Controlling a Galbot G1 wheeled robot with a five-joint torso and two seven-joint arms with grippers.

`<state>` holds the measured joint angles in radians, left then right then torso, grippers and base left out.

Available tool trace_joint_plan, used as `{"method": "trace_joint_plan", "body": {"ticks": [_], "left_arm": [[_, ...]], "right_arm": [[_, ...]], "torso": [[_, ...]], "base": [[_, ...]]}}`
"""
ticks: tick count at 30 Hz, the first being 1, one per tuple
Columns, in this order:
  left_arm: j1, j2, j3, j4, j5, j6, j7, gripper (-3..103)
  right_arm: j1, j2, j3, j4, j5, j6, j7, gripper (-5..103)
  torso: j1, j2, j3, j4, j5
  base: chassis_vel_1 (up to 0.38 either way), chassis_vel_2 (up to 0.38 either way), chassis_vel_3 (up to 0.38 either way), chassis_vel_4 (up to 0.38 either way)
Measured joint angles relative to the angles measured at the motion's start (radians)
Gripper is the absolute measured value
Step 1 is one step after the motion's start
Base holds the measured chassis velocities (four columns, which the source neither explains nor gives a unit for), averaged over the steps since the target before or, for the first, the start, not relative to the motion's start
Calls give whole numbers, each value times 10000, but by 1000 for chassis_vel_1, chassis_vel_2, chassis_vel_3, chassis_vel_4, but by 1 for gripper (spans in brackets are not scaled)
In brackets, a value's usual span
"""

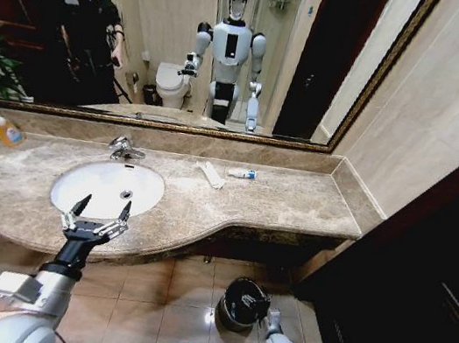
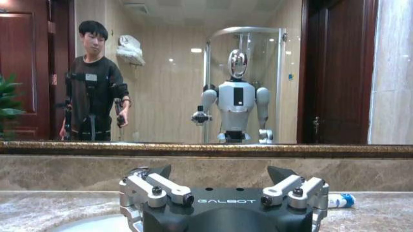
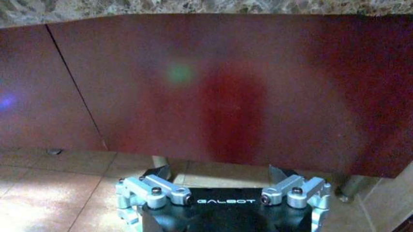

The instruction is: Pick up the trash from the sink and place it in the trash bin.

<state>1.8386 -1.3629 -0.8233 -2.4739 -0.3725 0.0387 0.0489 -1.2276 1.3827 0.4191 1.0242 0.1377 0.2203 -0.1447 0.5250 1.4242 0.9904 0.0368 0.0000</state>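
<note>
Left pincer hovered wide open and empty at the sink's front rim; trash lay beyond it on the tabletop. Right pincer, open and empty, hung low over the trash bin.

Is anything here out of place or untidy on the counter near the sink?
Yes. A flat white packet and a white-and-blue tube lie loose on the marble counter behind the sink, to its right, not in the trash bin on the floor. Nothing looks spilled or broken.
</note>
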Motion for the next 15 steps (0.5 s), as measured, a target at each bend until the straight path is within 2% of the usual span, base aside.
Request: {"method": "trace_joint_plan", "body": {"ticks": [15], "left_arm": [[0, 0, 0, 0, 0, 0, 0, 100]], "right_arm": [[-370, -192, 51, 653, 77, 67, 287, 100]], "torso": [[0, 0, 0, 0, 0]], "base": [[0, 0, 0, 0]]}}
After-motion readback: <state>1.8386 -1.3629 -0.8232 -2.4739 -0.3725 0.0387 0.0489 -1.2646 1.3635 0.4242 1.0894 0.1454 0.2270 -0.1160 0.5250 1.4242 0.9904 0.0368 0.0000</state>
